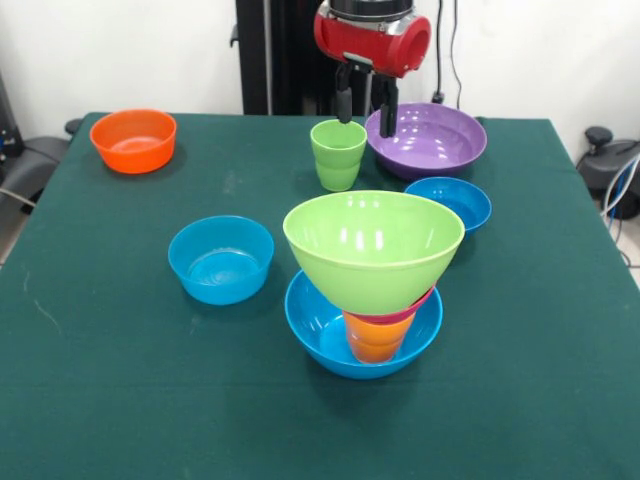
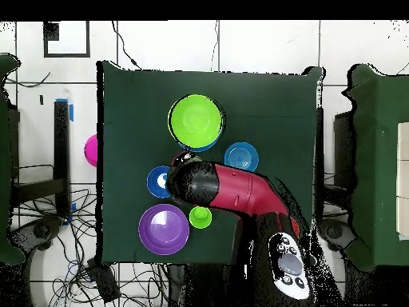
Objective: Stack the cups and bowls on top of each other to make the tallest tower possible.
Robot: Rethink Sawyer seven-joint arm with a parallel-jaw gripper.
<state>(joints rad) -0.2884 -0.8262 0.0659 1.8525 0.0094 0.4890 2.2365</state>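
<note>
So here's what we get in the front view: the tower sits a bit below the middle of the frame. It's a large glossy blue plastic bowl at the bottom, an orange-yellow ribbed tumbler standing in it, a small pink-red bowl of which we only catch a thin rim, and a big lime green bowl on top that hides most of what's under it.

The red and black arm comes in at the top centre, cut off by the frame edge. Its gripper hangs with its two dark fingers spread apart and nothing between them, between the light green ribbed cup and the wide purple bowl.

A small blue bowl is at mid-left, another small blue one sits right of centre, and the small orange bowl is in the upper left on the dark green tablecloth.

From overhead, the arm covers the gripper completely and part of one blue bowl. The lime bowl blocks nearly the whole tower there, so we can't make out the layers. The orange bowl shows up at the lower right, mostly hidden by the arm.
</note>
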